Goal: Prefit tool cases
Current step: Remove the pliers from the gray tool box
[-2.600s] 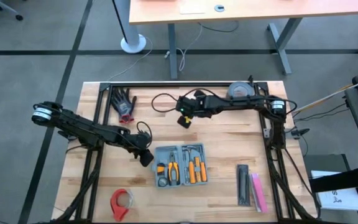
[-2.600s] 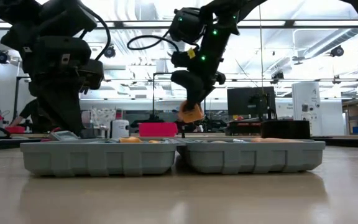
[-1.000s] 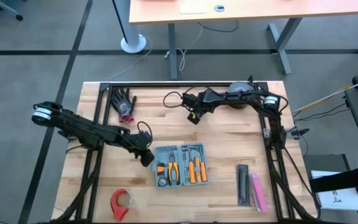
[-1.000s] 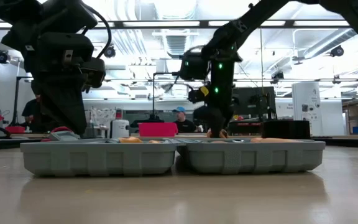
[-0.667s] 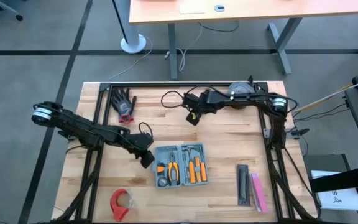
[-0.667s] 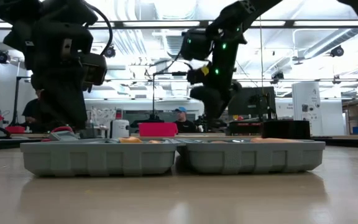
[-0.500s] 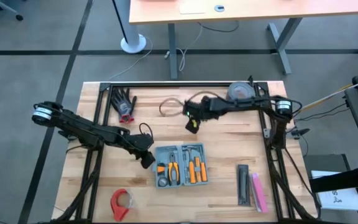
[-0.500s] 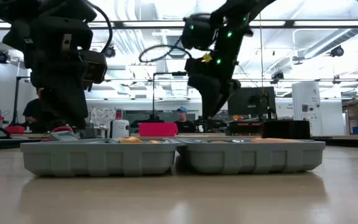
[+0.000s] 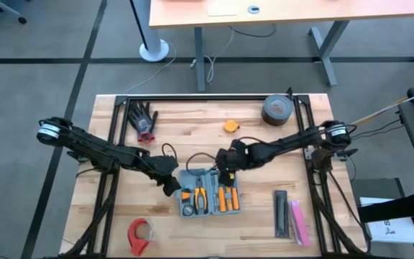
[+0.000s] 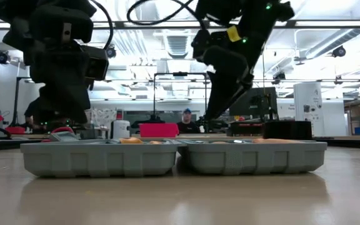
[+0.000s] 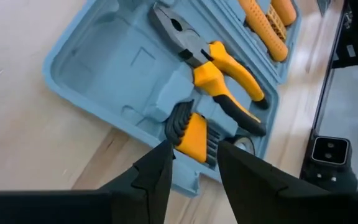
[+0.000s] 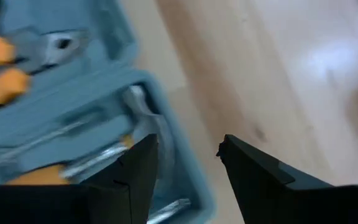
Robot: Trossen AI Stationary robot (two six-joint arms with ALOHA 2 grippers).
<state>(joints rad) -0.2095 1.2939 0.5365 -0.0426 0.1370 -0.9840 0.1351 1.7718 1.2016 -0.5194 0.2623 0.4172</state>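
the case [image 9: 209,191] lies open on the bench [image 9: 257,216] near its middle, long axis left-right. left fingers [image 9: 171,188] are parted, empty, at its left end over the hex-key set [image 11: 190,133]. right fingers [image 9: 226,173] are parted, empty, above its rear edge; earlier that arm was far back, where a yellow item [image 9: 231,126] now lies.

I count one open tool case [image 9: 209,191], two tape rolls [image 9: 277,109], one glove [image 9: 143,119], two bars [image 9: 289,214].
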